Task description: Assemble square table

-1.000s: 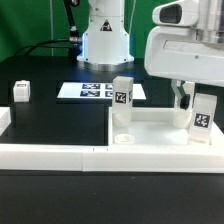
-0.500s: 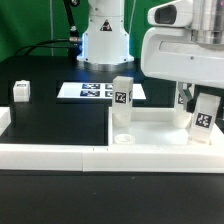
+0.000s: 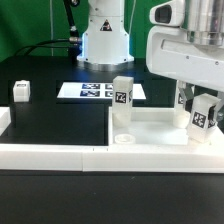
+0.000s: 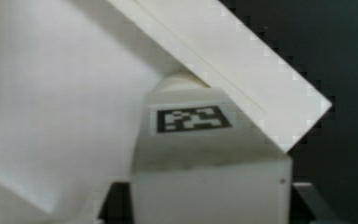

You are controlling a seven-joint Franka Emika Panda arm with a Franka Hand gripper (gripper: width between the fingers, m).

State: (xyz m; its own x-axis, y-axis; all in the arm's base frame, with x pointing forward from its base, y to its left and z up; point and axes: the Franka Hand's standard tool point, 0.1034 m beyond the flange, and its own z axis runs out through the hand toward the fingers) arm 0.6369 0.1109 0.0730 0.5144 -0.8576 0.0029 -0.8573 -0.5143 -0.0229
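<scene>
Black table is seen beneath the white tabletop; a leg is clasped by the gripper, slightly tilted, presumably to be seated at the corner directly below.

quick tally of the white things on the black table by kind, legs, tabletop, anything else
small white tagged plastic legs: 4
white square plastic tray-like tabletop: 1
flat white marker board: 1
long low white border rail: 1
total: 7
</scene>
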